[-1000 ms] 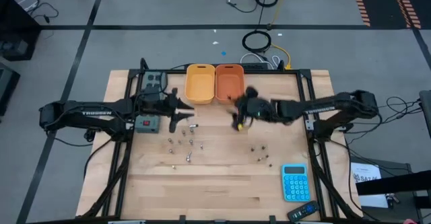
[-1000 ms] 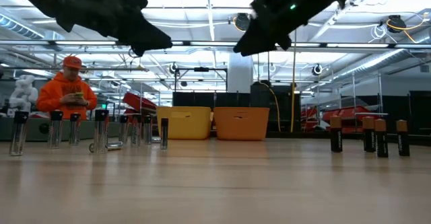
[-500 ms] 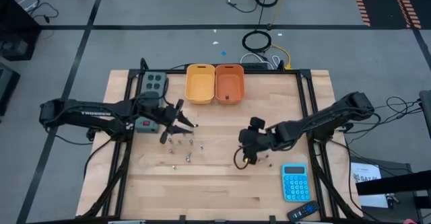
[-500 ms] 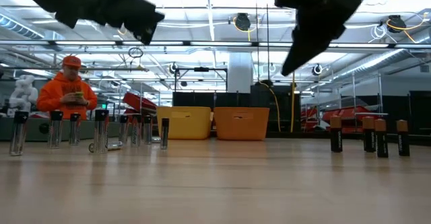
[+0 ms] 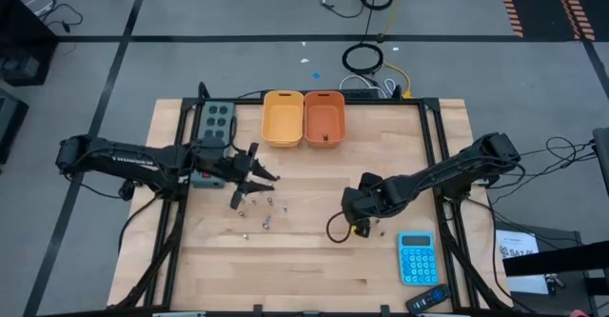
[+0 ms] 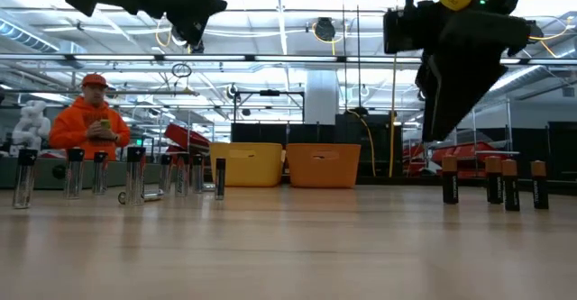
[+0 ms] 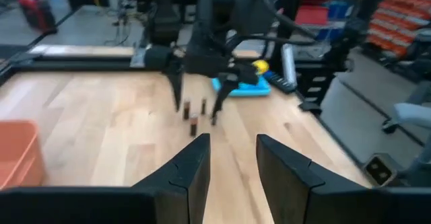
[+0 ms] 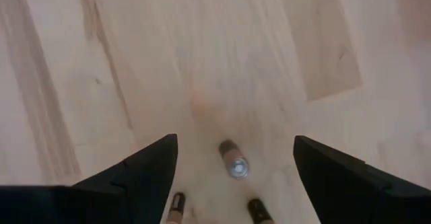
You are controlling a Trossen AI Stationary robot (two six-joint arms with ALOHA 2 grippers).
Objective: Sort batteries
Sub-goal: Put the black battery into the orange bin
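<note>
Silvery batteries [image 5: 259, 208] stand in a loose cluster left of the table's middle; in the low view these silvery batteries [image 6: 135, 172] are upright, with one lying down [image 6: 151, 195]. Dark copper-topped batteries [image 5: 369, 226] stand upright right of middle, and show in the low view as a row [image 6: 494, 181]. My right gripper [image 5: 363, 218] hangs open over them, pointing down; in its wrist view the open right gripper [image 8: 236, 177] has one battery [image 8: 234, 161] standing between its fingers, untouched. My left gripper [image 5: 253, 186] is open in the air above the silvery cluster, and so it shows in its wrist view [image 7: 232, 163].
Two orange bins [image 5: 283, 119] [image 5: 324, 117] sit side by side at the far edge, the right one with small dark things in it. A grey switch box [image 5: 217, 117] and a red-buttoned box [image 5: 205, 174] lie by the left arm. A blue calculator [image 5: 416, 257] lies near right. A person in orange [image 6: 90, 124] stands beyond the table.
My right gripper has swung from in front of the orange bins toward the table's near right, tipped to point down, and come down over the dark batteries. My left gripper has drifted a little toward the near edge, over the silvery batteries. No battery has moved.
</note>
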